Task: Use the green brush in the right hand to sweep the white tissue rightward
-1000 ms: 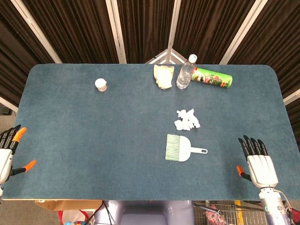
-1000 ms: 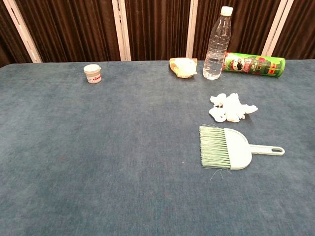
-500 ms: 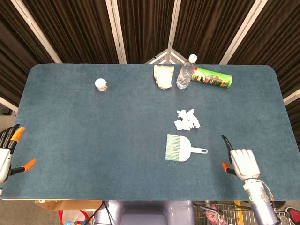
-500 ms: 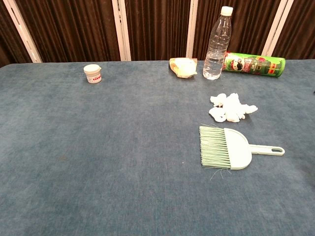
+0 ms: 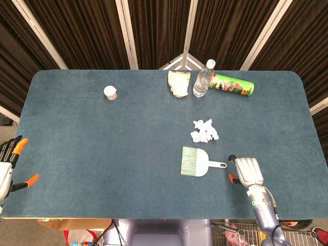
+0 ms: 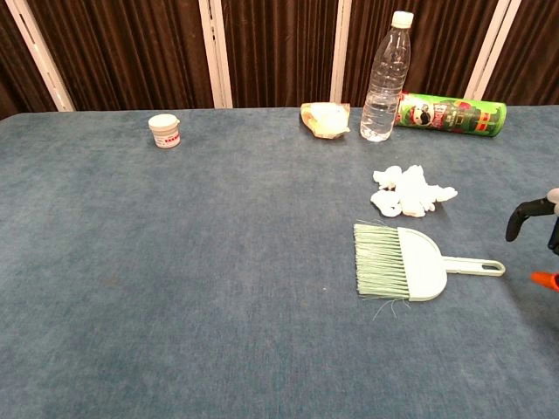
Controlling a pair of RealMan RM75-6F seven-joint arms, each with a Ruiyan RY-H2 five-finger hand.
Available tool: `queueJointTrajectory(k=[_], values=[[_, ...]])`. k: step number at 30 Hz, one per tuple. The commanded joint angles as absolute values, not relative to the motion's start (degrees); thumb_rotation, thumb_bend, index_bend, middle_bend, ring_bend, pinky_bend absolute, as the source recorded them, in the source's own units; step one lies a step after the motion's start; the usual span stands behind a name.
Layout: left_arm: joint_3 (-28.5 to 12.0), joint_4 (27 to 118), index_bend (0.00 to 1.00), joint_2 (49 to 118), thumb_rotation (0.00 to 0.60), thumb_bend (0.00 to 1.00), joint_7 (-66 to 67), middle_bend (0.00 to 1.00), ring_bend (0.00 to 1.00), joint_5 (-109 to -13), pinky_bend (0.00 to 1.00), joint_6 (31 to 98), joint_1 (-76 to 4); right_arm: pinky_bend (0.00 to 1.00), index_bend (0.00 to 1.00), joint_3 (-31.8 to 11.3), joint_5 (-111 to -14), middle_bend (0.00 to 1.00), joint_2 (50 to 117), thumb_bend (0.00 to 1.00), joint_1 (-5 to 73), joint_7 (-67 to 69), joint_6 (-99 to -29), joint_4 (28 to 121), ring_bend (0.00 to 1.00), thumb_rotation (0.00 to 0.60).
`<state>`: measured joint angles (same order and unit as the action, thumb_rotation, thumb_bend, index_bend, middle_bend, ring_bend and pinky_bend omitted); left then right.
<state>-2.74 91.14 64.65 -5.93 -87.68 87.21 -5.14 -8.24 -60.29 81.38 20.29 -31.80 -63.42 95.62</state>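
Note:
The pale green brush [image 5: 197,162] [image 6: 410,264] lies flat on the blue table, bristles to the left and handle pointing right. The crumpled white tissue [image 5: 204,131] [image 6: 409,191] rests just behind it. My right hand [image 5: 246,170] [image 6: 540,237] hovers just right of the handle's end, holding nothing, fingers bent downward; only its fingertips show at the chest view's right edge. My left hand [image 5: 9,164] stays at the table's near left edge with spread fingers and holds nothing.
Along the far edge stand a clear water bottle [image 5: 202,79] [image 6: 384,77], a green chip can lying on its side [image 5: 231,86] [image 6: 451,114], a yellowish packet [image 5: 179,83] [image 6: 325,120] and a small white jar [image 5: 110,93] [image 6: 164,131].
My right hand has moved left from the near right corner to just beside the brush handle, now entering the chest view. Brush, tissue and left hand have not moved.

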Motion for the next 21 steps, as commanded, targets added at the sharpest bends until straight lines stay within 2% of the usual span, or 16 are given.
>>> queueJointTrajectory(k=[1, 5, 21], values=[[-2.73, 91.18, 0.00, 64.63, 0.600, 0.00, -5.99, 0.00, 0.00, -87.65, 0.02, 87.14, -5.16, 0.81, 0.38, -9.03, -57.75, 0.93, 83.43, 0.33, 21.42, -32.74, -62.83, 93.32, 0.96, 0.600], [-2.72, 91.25, 0.00, 64.58, 0.600, 0.00, -6.07, 0.00, 0.00, -87.57, 0.02, 86.92, -5.25, 0.81, 0.43, -9.51, -54.98, 0.93, 85.29, 0.33, 22.21, -32.98, -62.40, 90.78, 0.96, 0.600], [-2.71, 91.31, 0.00, 64.44, 0.600, 0.00, -6.38, 0.00, 0.00, -87.52, 0.02, 86.48, -5.48, 0.81, 0.45, -9.63, -55.42, 0.93, 92.02, 0.33, 23.29, -30.01, -64.83, 84.80, 0.96, 0.600]])
